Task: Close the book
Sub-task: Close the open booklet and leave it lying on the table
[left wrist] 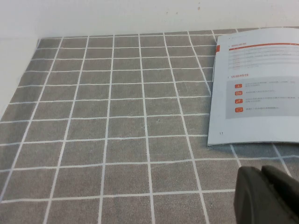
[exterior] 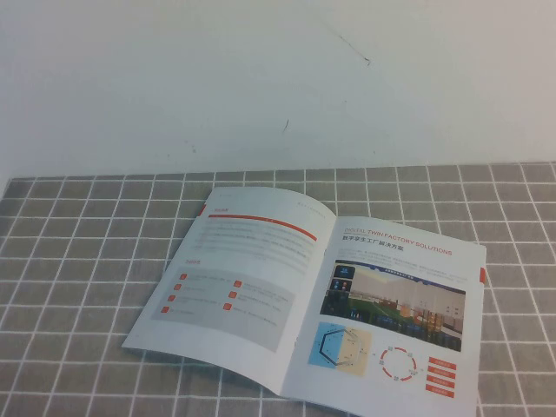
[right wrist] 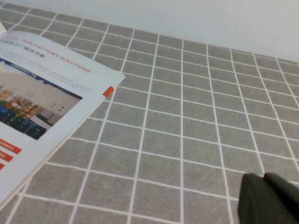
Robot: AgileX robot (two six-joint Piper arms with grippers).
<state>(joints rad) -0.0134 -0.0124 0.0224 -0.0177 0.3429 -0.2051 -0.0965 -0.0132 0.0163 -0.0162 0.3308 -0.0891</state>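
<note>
High view: book [exterior: 252, 269] open, spine [exterior: 309, 304] near-to-far; neither gripper in view.

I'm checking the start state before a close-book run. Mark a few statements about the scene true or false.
1. The book lies open on the checked cloth. True.
2. The left end effector is gripping the book. False: it is off the book, above bare cloth near the left page's corner.
3. The right-hand page carries an orange-red heading and a colour photo. True.
4. The right end effector rests on that page. False: it is above bare cloth, to the side of the page.
5. Both arms show in the high view. False: neither appears there; only the wrist views show the end effectors.
</note>
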